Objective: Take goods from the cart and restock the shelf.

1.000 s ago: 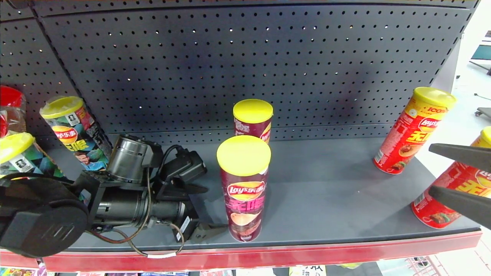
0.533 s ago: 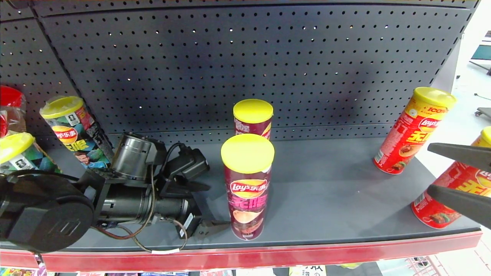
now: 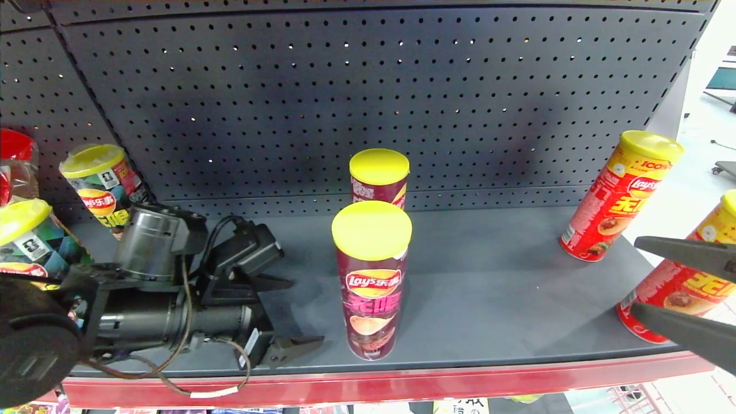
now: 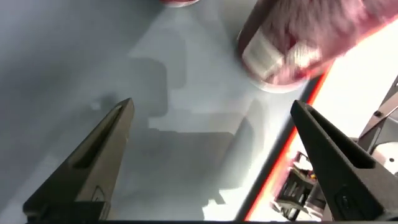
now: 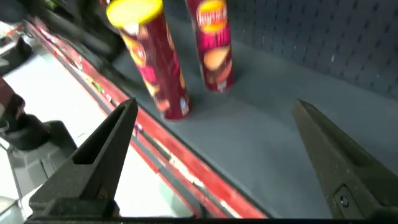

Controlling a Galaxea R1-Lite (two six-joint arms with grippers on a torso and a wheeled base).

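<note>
A maroon chip can [image 3: 372,282] with a yellow lid stands upright near the front of the grey shelf [image 3: 489,287]; a second maroon can [image 3: 379,175] stands right behind it. My left gripper [image 3: 307,310] lies low on the shelf just left of the front can, open and apart from it. In the left wrist view the open gripper [image 4: 212,106] frames bare shelf, with the can's base [image 4: 292,50] beyond the fingertips. My right gripper [image 3: 634,276] hangs open at the shelf's right end, in front of a red can [image 3: 684,282]. Its wrist view shows the gripper [image 5: 216,106] empty, both maroon cans [image 5: 155,56] farther off.
Another red can [image 3: 621,195] stands at the back right. Yellow-lidded cans with teal labels [image 3: 100,184] and a red-lidded jar [image 3: 14,155] crowd the left end. A pegboard wall [image 3: 345,103] backs the shelf and a red lip [image 3: 402,385] runs along its front. Bare shelf lies between maroon and red cans.
The left gripper first nudged the front maroon can slightly right, then drew back to the left, leaving it standing. The right gripper sank a little.
</note>
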